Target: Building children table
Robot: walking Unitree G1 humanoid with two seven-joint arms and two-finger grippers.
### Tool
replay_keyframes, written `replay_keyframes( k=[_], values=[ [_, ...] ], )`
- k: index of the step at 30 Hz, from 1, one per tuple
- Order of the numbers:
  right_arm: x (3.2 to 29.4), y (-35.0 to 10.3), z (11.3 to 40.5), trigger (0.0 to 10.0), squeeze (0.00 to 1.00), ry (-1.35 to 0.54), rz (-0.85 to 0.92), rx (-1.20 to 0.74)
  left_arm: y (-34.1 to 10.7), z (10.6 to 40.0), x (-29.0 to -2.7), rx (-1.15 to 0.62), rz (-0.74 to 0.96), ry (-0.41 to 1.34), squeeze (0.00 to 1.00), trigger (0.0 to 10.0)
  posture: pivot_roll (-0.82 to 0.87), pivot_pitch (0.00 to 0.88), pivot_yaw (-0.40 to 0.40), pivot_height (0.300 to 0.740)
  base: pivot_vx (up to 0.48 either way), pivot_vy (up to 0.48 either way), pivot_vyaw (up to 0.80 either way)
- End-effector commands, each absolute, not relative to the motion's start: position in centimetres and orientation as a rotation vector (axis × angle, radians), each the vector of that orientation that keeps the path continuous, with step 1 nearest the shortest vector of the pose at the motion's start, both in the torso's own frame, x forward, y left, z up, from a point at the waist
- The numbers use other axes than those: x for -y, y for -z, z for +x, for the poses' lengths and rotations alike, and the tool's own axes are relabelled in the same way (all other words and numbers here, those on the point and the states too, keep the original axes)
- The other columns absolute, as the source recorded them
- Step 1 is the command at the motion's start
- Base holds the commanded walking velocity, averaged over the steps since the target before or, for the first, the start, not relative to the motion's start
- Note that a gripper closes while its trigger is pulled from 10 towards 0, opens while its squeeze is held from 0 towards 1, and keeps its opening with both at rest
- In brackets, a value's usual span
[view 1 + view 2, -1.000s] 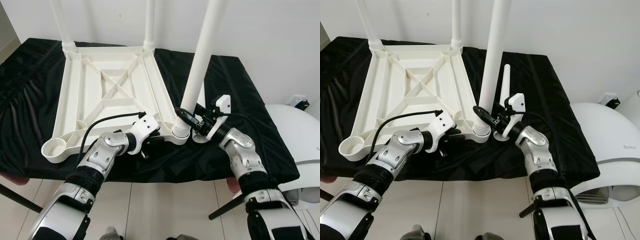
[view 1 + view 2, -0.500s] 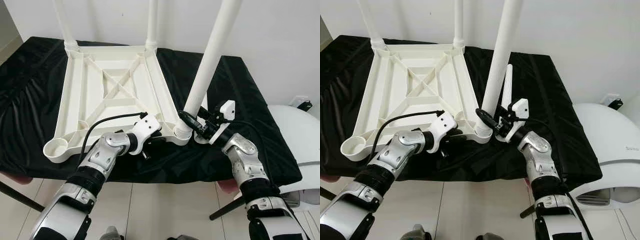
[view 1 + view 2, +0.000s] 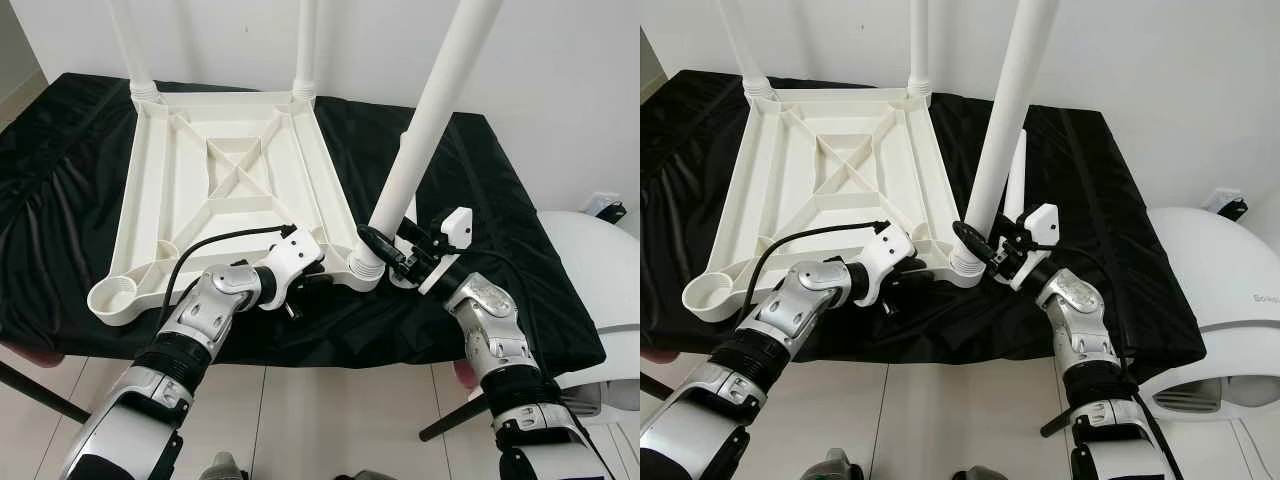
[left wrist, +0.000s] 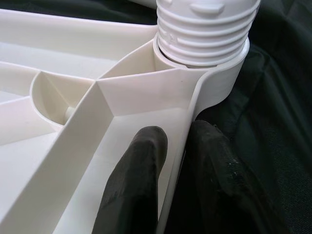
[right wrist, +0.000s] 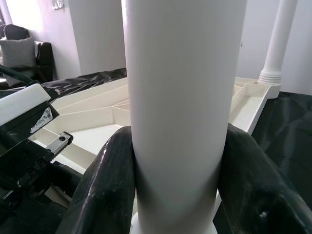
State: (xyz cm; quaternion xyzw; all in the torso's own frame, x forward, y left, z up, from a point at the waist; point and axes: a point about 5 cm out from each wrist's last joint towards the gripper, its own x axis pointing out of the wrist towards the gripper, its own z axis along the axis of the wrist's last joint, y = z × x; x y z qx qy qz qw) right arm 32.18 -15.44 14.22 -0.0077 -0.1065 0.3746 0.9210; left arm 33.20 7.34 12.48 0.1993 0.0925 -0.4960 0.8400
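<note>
- Black cloth: covers the work surface across the middle of the frame; unchanged.
- Table top: white ribbed plastic, lying underside up on the cloth, centre-left. Position matches that of a second ago.
- Empty socket: round corner cup at the lower left of the table top, no leg in it; judged to be the last fitting outstanding.
- Far legs: two white legs stand upright in the far corner sockets, upper left and upper centre.
- Left gripper: lower centre, at the near rim of the table top beside the third leg's socket. In the left wrist view its fingers are closed on the thin rim wall, one inside, one outside. It has not shifted over the last second; judged to be bracing the top.
- Third leg: white, its ribbed base seated in the near-right corner socket, right of centre. Over the last second it has tipped from nearly upright to leaning toward the upper right. Judged not yet square in its socket, so the fitting is unfinished.
- Right gripper: right of centre, low on the third leg; the right wrist view shows both fingers clamped against the leg's sides.
- Spare leg: white, lying on the cloth just behind the right gripper.
- White domed object: right edge, off the cloth.
</note>
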Motion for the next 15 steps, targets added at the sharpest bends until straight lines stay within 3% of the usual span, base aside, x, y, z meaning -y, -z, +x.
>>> replay_keyframes(
  k=[1, 15],
  values=[
    [16.36, -9.32, 30.95, 10.0, 0.00, -0.717, -0.009, -0.026, -15.15, 33.40, -6.44, -0.074, 0.453, 1.089, 0.00, 10.0, 0.02, 0.022, -0.031, 0.740, 0.000, 0.000, 0.00],
    [16.17, -9.14, 31.44, 10.0, 0.00, -0.661, 0.002, -0.039, -15.27, 33.40, -6.42, -0.070, 0.456, 1.092, 0.00, 10.0, 0.02, 0.028, -0.028, 0.740, 0.000, 0.000, 0.00]
  ],
)
